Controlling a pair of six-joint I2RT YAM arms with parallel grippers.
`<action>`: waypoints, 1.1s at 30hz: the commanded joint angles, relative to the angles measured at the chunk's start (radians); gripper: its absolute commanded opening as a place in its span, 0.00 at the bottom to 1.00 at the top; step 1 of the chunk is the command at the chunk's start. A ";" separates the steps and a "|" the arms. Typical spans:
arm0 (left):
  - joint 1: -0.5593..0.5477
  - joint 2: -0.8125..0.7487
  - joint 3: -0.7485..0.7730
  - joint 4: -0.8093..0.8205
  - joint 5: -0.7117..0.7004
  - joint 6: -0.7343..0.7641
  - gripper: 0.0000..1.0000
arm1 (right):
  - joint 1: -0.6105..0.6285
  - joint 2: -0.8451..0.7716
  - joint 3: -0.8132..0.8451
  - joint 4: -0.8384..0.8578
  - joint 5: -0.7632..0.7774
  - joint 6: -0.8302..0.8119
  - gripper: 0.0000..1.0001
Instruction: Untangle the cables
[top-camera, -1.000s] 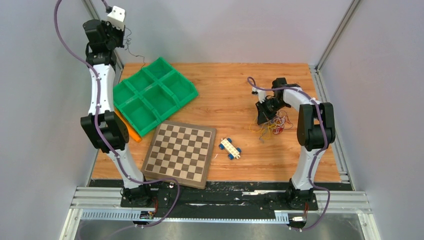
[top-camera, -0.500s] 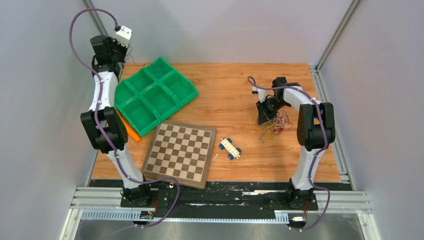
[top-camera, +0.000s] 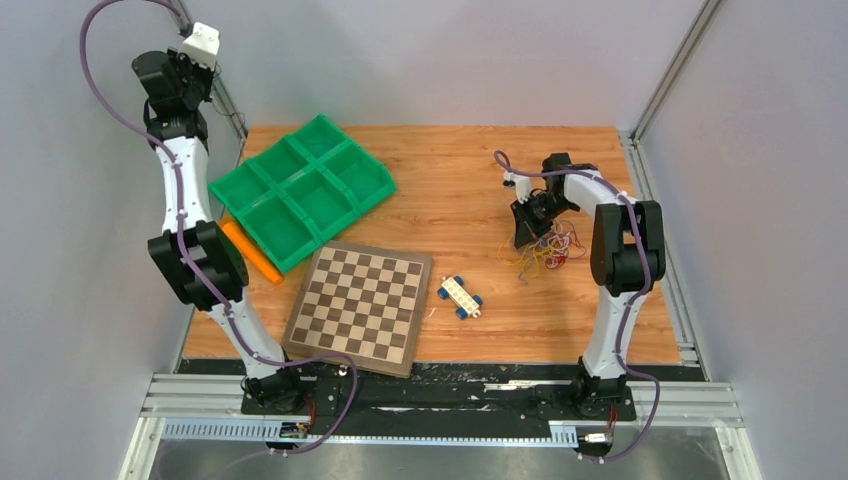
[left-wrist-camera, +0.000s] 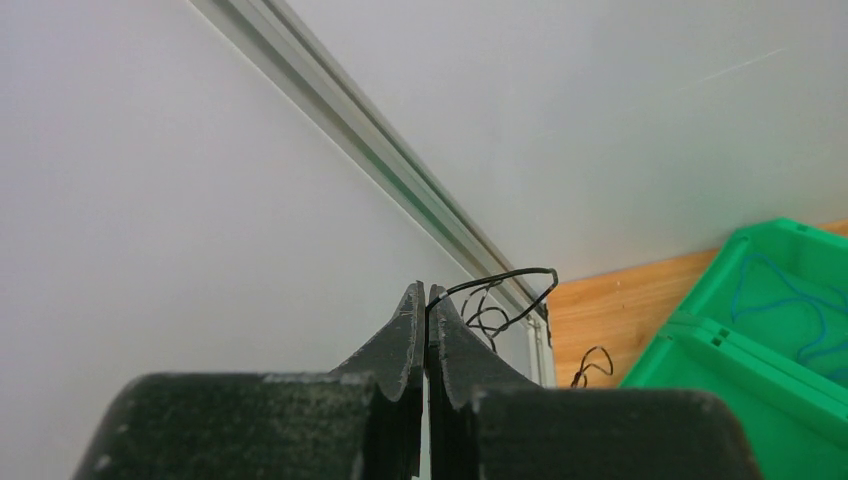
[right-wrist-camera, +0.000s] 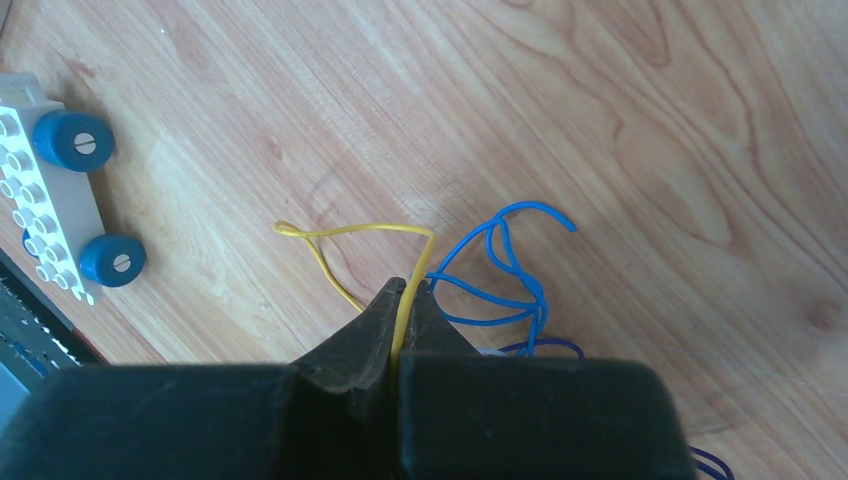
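risk first: the dark strand (left-wrist-camera: 503, 274) is being pinched only at the very tips of the left gripper (left-wrist-camera: 427, 293), so it could slip out if it is swung or if it snags on the frame rail (left-wrist-camera: 400, 170) just behind it. on the other side the yellow strand (right-wrist-camera: 352, 230) is being clamped between the closed fingers of the right gripper (right-wrist-camera: 406, 290), with the blue strand (right-wrist-camera: 503, 268) looped right beside it. a pull from here could tighten the knot or drag the whole clump of cables (top-camera: 549, 250) along rather than free one wire.

pose: the left arm is being held stretched high at the far left corner, above and beyond the green tray (top-camera: 318, 121). the right arm is being held folded low, its gripper pointing down at the clump on the right of the table. the toy car (right-wrist-camera: 55, 200) is lying near but apart.
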 joint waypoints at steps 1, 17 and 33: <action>0.001 -0.030 -0.052 0.030 0.015 0.049 0.00 | 0.003 0.005 0.046 -0.006 -0.026 0.023 0.00; -0.018 -0.070 -0.397 0.094 0.202 0.034 0.00 | 0.004 -0.015 0.029 -0.026 -0.001 0.024 0.00; -0.055 0.130 -0.260 -0.046 0.306 -0.270 0.00 | 0.004 -0.031 0.002 -0.042 0.006 0.031 0.00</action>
